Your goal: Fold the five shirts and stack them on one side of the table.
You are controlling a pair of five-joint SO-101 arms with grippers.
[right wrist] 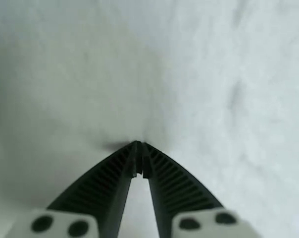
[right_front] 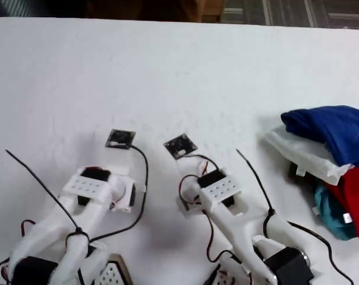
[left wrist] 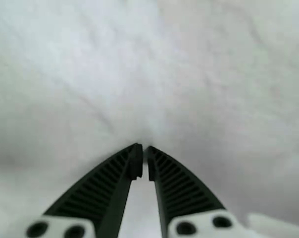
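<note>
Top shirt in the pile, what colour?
Dark blue. The top shirt lies over a white shirt; the high view shows it best.

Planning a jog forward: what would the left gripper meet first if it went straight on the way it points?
The white table cover, probably at once: the left gripper, shut, points down at it from seemingly close, though depth is unclear.

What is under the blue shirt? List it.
A white shirt sticks out from under the blue shirt, with a red shirt and a teal shirt below. Anything deeper is covered.
</note>
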